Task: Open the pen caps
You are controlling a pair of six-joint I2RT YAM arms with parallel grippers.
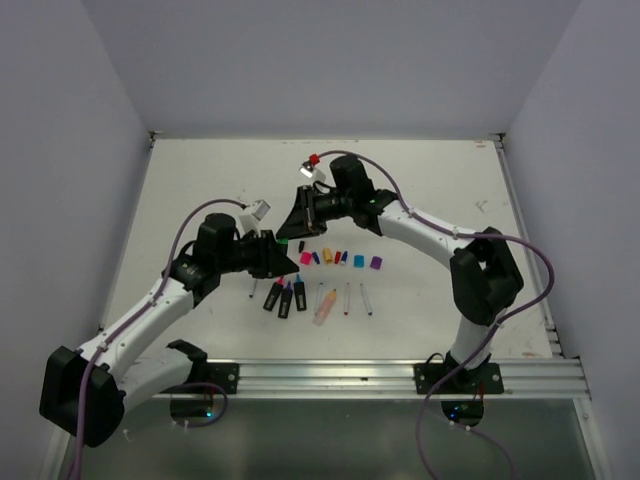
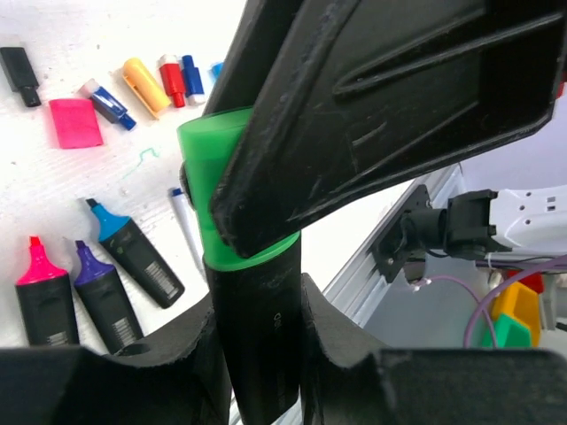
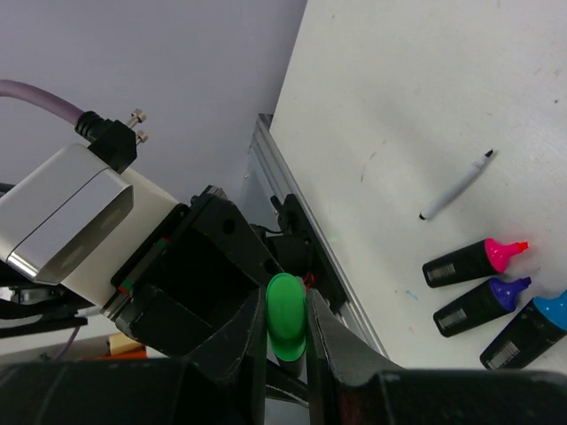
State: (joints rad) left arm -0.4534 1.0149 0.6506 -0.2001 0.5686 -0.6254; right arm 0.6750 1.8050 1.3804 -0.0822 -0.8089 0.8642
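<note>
Pulling the green cap off a pen held between both arms.

We have the left pincer (image 2: 257, 350) clenched on the black barrel (image 2: 257, 301) and the right pincer (image 3: 286, 345) clamped on the green cap (image 3: 285, 314), with the pen held above the middle of the worktop (image 1: 200, 190). The cap sits flush on the barrel, so we judge this to be the pull-off step, not yet done. Other caps (image 1: 358, 260) lie loose in a row on the worktop, with uncapped highlighters (image 1: 286, 296) and thin pens (image 1: 347, 298) just in front of them, so most of the job looks finished. Next we need to draw the two pincers straight apart along the pen's axis, with both grips firm so the barrel does not slip.
</note>
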